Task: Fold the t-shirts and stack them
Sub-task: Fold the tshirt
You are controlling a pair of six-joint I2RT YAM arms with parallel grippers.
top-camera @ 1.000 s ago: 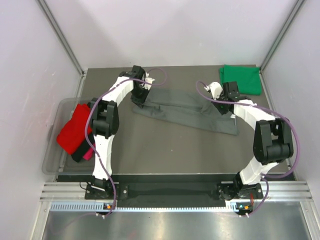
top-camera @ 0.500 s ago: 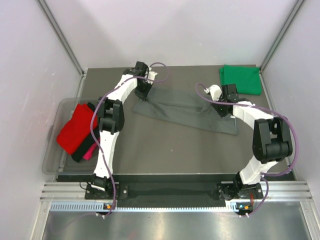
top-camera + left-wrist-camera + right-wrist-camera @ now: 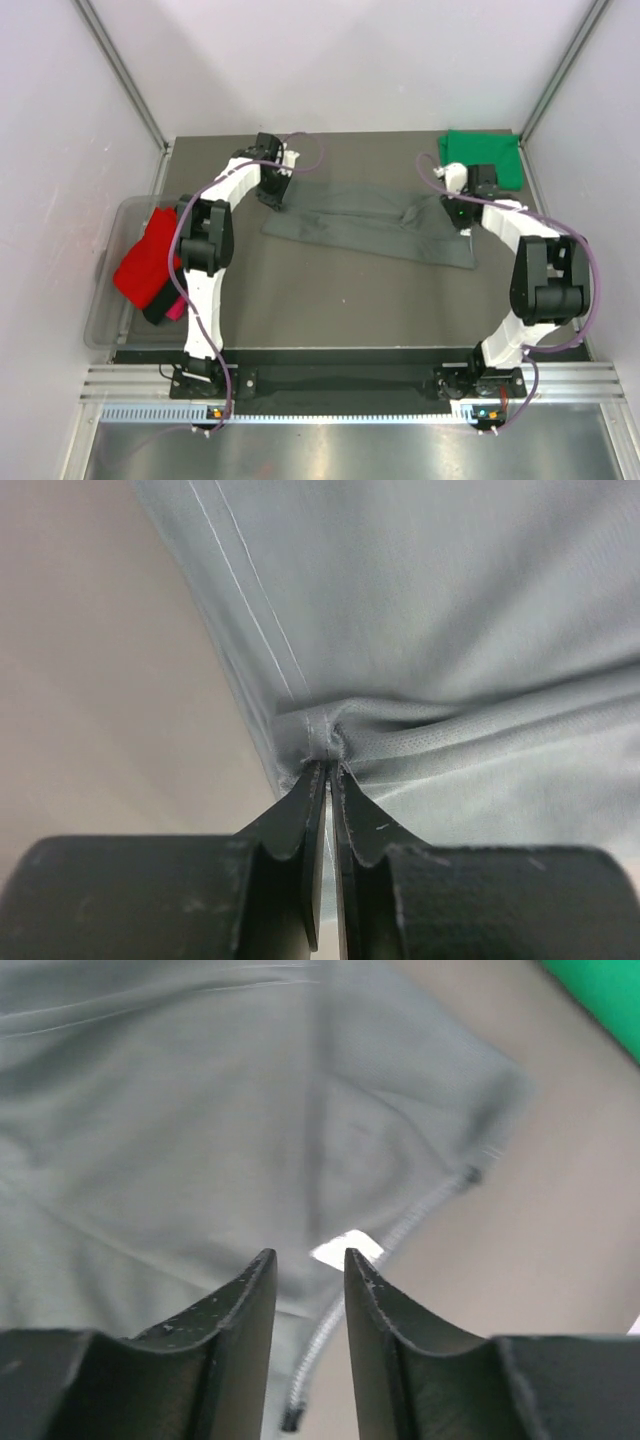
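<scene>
Grey shirt (image 3: 370, 228): long strip, lying mid surface (image 3: 330, 290).
Left hand (image 3: 328, 772): pinched shut on hem fold.
Right hand (image 3: 308, 1260): parted above cloth, gripping nothing.
Risks: slipping of thin pinch; skewed fold from one-sided pull.

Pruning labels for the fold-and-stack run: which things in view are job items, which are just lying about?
Job:
grey t-shirt
green t-shirt
red t-shirt
black t-shirt
pink t-shirt

Lying about:
clear tub
table

The table (image 3: 330, 300) bears a dark grey t-shirt (image 3: 370, 225) mid-surface and a folded green t-shirt (image 3: 495, 160) at its far right corner.
</scene>
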